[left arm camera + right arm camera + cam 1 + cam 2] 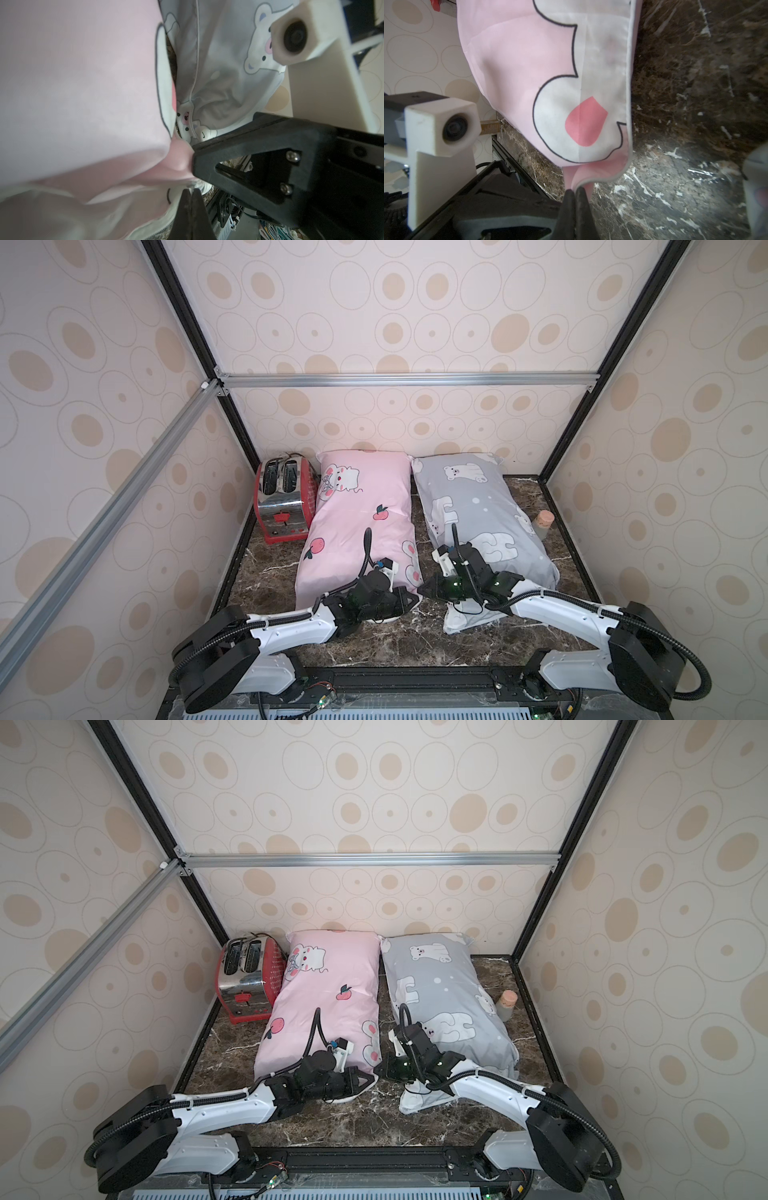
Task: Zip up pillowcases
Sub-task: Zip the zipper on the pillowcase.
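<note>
Pinches the near right corner of the pink pillowcase (357,506) from both sides, low over the dark marble table (374,645). Holds the left gripper (190,194) clenched, jaws pressed flat together on a fold of pale cloth at the case's near edge. Has the right gripper (574,192) clenched as well, nipping the grey-piped hem just where it rounds the corner (a white cartoon shape with a pink blotch sits right by the pinch). Shows the two black tips close together in both top views; cannot tell there whether they touch. Beyond them, shows the pink pillowcase plump and laid lengthwise toward the back wall (415,423), with the grey pillowcase (478,506) to its right, a strip of bare table between the two near ends and the far corners almost meeting. Shows the grey one's near end flat and slack under the right arm (561,605). Farthest back, a red and chrome toaster (282,497) just beside the pink case's left edge and a small grey jar (542,524) with a cork stopper just beside the grey case's right edge.
</note>
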Available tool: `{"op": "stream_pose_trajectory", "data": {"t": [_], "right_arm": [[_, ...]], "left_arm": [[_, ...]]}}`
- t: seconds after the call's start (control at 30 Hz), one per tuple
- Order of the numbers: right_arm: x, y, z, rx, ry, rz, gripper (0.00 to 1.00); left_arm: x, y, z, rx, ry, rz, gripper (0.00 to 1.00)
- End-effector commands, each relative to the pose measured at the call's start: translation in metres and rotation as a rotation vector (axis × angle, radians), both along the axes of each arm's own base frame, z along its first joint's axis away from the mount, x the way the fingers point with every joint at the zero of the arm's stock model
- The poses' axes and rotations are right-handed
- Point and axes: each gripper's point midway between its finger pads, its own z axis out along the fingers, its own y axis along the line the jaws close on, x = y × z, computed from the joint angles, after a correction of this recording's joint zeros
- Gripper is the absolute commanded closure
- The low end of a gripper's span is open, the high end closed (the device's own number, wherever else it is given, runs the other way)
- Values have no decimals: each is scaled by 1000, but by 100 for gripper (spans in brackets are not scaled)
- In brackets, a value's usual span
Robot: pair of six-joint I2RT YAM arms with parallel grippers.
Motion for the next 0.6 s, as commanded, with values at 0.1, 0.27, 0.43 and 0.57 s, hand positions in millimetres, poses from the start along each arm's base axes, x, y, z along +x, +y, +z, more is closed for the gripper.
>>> {"op": "stream_pose_trajectory", "data": {"t": [0.1, 0.27, 0.43, 0.57], "right_arm": [[-7, -7, 2, -29, -14, 12, 100], [-7, -11, 4, -45, -19, 8, 100], [-5, -18, 5, -49, -17, -5, 100], [-4, -18, 8, -45, -20, -4, 100]], "left_arm": [[7, 1, 5, 30, -30, 27, 100], [7, 2, 0, 35, -29, 27, 100], [5, 7, -8, 69, -22, 29, 100], [2, 15, -18, 133, -14, 21, 100]]}}
